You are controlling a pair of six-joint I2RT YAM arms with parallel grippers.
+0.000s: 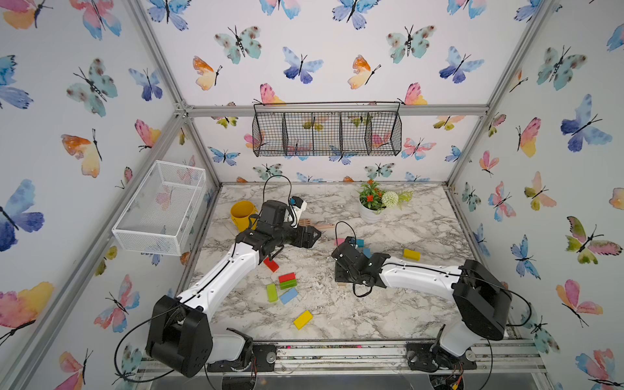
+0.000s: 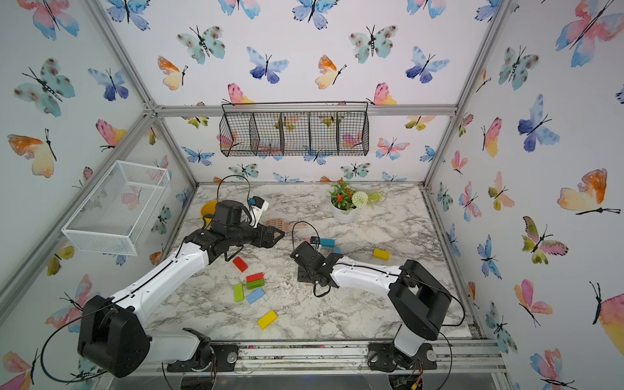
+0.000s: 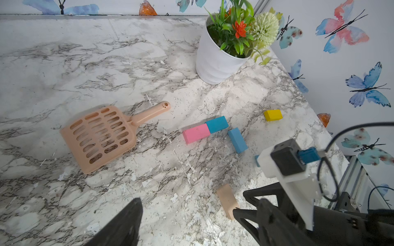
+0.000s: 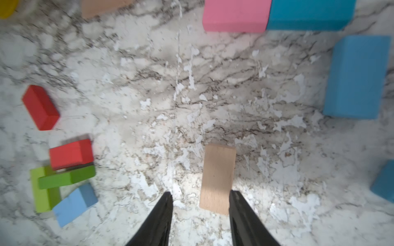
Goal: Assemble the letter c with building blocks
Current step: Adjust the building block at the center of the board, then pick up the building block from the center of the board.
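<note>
**Containers**
- Black wire basket (image 1: 327, 133): five compartments, hung on the back wall. Only wallpaper shows through the mesh.
- White mesh basket (image 1: 162, 209): on the left wall, likewise.
- Yellow bucket (image 1: 241, 214): back left, partly behind the left arm (interior not visible).
- White pot (image 3: 215, 64): holds artificial flowers.

**Surface**
- Marble-patterned tabletop (image 1: 388, 310).
- Mid-table: pink block (image 3: 196, 133) and teal block (image 3: 217, 124) touch end to end, with the light blue block (image 3: 237, 140) angled just beside the teal one.
- Tan block (image 4: 218, 179): lies flat between the parted jaws of the right gripper (image 4: 200, 192), which grips nothing.
- Left gripper (image 1: 315, 234): hovers spread wide and unloaded, near the tan scoop (image 3: 102, 136).
- Front cluster: red block (image 1: 271, 264), second red block (image 1: 287, 277) beside the dark green block (image 1: 288, 284), lime block (image 1: 271, 292), pale blue block (image 1: 288, 296), yellow block (image 1: 303, 319).
- Far yellow block (image 1: 411, 254): apart, rightward.

**Room**
- Butterfly wallpaper (image 1: 304, 60).
- Aluminium frame (image 1: 337, 109).
</note>
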